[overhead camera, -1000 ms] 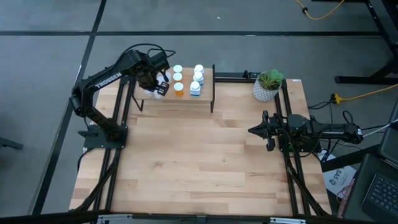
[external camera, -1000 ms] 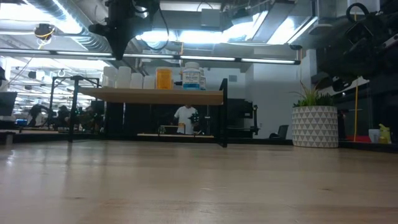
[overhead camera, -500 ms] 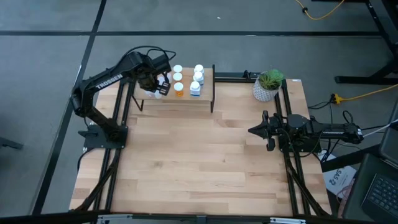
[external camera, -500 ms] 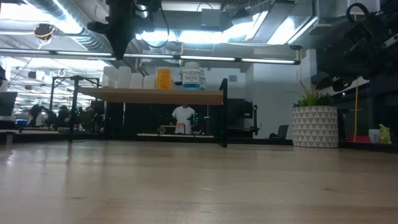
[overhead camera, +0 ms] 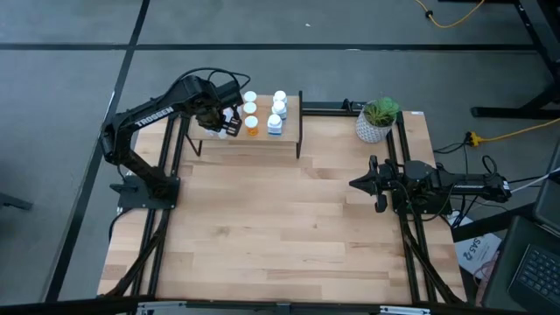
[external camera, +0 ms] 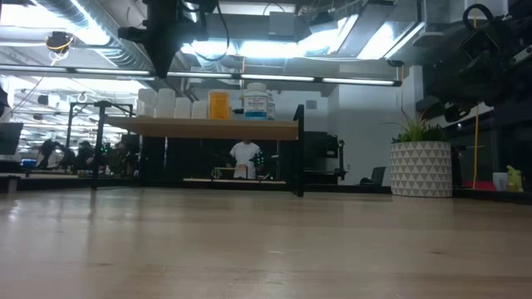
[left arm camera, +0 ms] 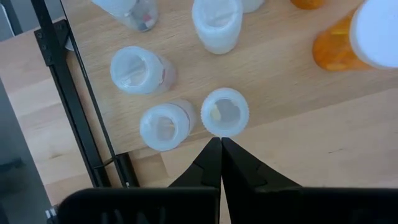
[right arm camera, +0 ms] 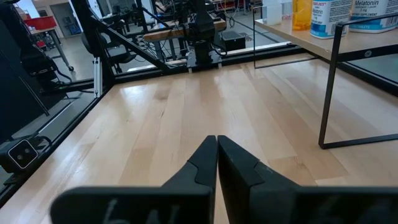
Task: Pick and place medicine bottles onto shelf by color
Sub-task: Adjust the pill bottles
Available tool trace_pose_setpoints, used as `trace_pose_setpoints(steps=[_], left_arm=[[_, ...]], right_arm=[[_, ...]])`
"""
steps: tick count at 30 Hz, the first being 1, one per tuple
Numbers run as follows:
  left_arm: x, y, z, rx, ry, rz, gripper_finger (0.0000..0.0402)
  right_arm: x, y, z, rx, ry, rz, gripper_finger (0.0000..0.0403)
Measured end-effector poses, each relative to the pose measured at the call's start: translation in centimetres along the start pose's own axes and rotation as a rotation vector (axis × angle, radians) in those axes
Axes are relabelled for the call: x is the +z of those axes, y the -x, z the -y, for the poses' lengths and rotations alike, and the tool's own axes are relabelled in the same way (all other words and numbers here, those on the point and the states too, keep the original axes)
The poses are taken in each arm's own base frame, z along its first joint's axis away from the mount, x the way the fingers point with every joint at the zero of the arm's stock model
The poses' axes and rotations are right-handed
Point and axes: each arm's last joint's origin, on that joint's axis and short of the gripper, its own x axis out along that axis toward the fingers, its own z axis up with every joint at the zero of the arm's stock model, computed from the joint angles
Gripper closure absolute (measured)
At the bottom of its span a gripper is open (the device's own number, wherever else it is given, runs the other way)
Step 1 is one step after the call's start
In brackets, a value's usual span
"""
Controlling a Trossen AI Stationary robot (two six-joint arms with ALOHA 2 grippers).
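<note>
The shelf (overhead camera: 262, 142) stands at the table's far left, and its wood top shows in the low view (external camera: 208, 127). On it stand white bottles (left arm camera: 225, 112), orange bottles (overhead camera: 252, 124) and blue-labelled white ones (overhead camera: 276, 121), all upright on their bases. My left gripper (left arm camera: 219, 155) is shut and empty, pointing down above the white bottles at the shelf's left end (overhead camera: 220, 118). My right gripper (overhead camera: 353, 184) is shut and empty near the table's right edge, and its own view (right arm camera: 216, 146) looks level along the table.
A white pot with a green plant (overhead camera: 376, 121) stands at the far right corner. Black frame rails (overhead camera: 407, 157) run along the table's sides. Bare wood tabletop (overhead camera: 280, 227) spreads between the shelf and the near edge. A person (external camera: 247, 158) shows far behind the shelf.
My left gripper has hardly moved above the shelf, staying shut and empty. The bottles have not moved.
</note>
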Motion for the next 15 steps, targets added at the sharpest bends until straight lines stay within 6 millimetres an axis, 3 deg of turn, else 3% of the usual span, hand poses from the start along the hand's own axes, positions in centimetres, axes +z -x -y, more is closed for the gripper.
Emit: trace_pose_setpoints(steps=[15], left_arm=[[-0.07,0.05,0.06,0.025,-0.015,0.026,0.0401]], right_arm=[[0.0,0.0,0.0,0.0,0.0,0.0,0.0386]])
